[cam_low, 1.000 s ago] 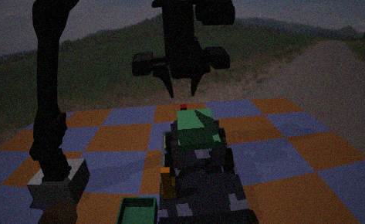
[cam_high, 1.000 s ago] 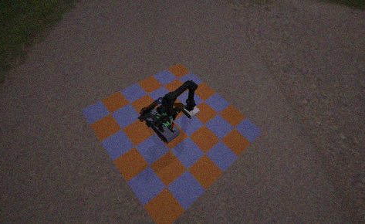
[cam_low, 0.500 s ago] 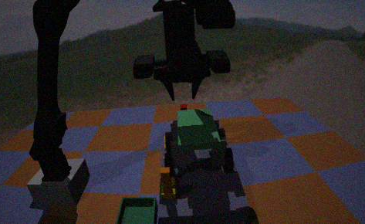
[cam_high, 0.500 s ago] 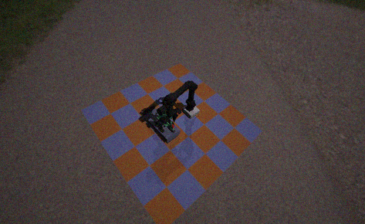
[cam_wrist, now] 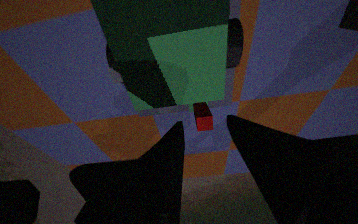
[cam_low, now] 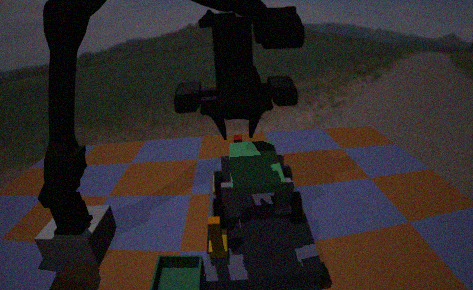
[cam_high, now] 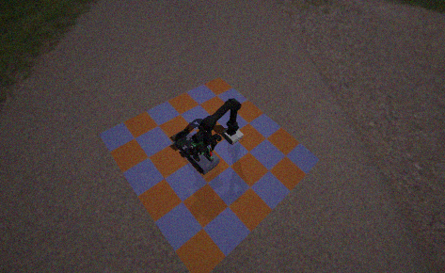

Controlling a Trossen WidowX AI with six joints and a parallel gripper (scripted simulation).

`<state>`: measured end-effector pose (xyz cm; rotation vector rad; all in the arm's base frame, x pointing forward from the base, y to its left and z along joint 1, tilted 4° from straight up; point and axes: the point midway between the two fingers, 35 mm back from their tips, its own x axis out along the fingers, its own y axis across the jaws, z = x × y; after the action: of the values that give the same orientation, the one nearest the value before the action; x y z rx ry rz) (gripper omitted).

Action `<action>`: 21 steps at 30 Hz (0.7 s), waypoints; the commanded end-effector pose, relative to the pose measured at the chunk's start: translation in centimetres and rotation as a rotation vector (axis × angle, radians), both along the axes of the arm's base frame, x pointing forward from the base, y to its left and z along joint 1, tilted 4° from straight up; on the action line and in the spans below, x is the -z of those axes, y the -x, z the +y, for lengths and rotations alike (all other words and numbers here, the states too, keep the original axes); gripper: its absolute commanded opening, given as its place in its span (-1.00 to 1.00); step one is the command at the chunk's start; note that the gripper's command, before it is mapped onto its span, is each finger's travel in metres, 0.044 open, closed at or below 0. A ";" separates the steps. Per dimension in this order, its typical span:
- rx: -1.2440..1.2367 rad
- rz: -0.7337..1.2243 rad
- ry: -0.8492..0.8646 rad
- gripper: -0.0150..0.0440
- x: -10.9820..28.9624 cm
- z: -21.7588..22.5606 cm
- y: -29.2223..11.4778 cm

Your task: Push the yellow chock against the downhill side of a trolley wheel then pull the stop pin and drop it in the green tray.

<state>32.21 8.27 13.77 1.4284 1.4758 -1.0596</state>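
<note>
Checkered orange-and-blue mat on dim gravel ground. Gripper (cam_wrist: 205, 131) hangs above the uphill end of the green-topped trolley (cam_low: 253, 170), fingers part-spread and holding nothing, the red stop pin head (cam_wrist: 203, 119) in the gap between the tips. Yellow chock (cam_low: 217, 239) sits against a trolley wheel at 7 o'clock; green tray (cam_low: 177, 273) just beyond

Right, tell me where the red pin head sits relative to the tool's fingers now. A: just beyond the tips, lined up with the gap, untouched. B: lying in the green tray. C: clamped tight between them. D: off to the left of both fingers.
A: in the wrist view the red pin head sits just past the tool tips, centred on the gap, with checkered floor showing on either side of it; the fingers stand apart.
</note>
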 end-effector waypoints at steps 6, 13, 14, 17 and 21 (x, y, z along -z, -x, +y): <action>0.005 0.002 -0.006 0.15 1.1 0.4 0.0; 0.005 0.002 -0.007 0.15 2.2 0.8 0.1; 0.005 0.002 -0.007 0.15 2.3 0.8 0.1; 0.005 0.002 -0.007 0.15 2.7 1.0 0.1; 0.005 0.002 -0.007 0.15 3.3 1.2 0.1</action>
<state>32.16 9.20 10.94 1.4301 1.4748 -1.0578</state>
